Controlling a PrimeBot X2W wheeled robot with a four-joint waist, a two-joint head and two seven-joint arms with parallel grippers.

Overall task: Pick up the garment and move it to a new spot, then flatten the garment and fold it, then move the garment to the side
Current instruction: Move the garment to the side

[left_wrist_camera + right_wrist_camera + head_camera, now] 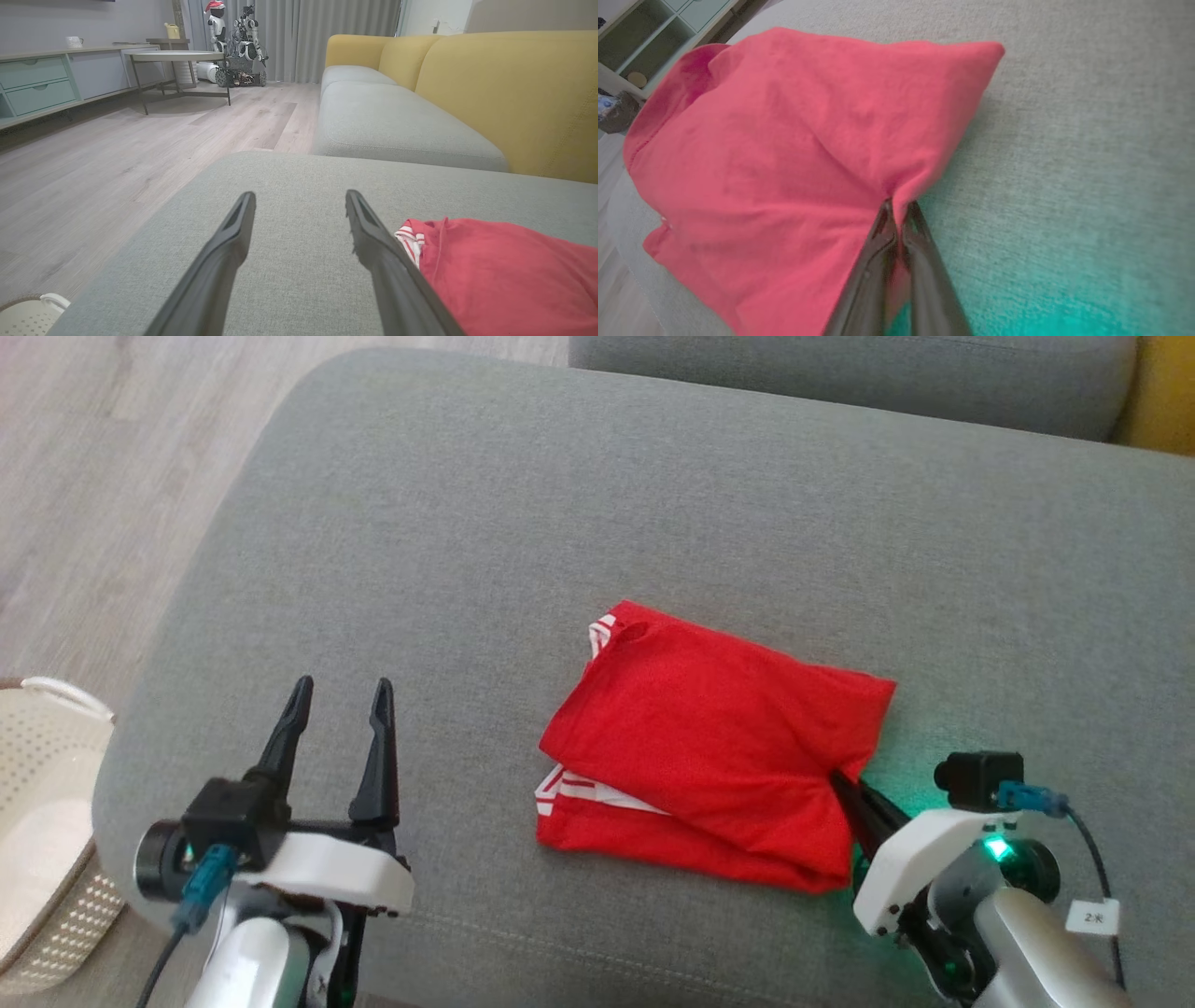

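The garment (709, 747) is red with white stripes at its edges and lies folded in a stack on the grey sofa cushion (560, 523). My right gripper (845, 784) is shut on its near right edge; in the right wrist view the two dark fingers pinch a fold of the red garment (784, 154) at the gripper's tips (899, 207). My left gripper (341, 695) stands open above the cushion, well to the left of the garment, holding nothing. The left wrist view shows the open left gripper (299, 200) with the garment (504, 275) beside its right finger.
A pale perforated basket (47, 821) stands on the wooden floor (93, 476) off the cushion's left edge. A second grey seat (397, 121) with a yellow backrest (514, 93) lies beyond. A round side table (177, 58), a sideboard (42, 84) and another robot (236, 42) stand across the room.
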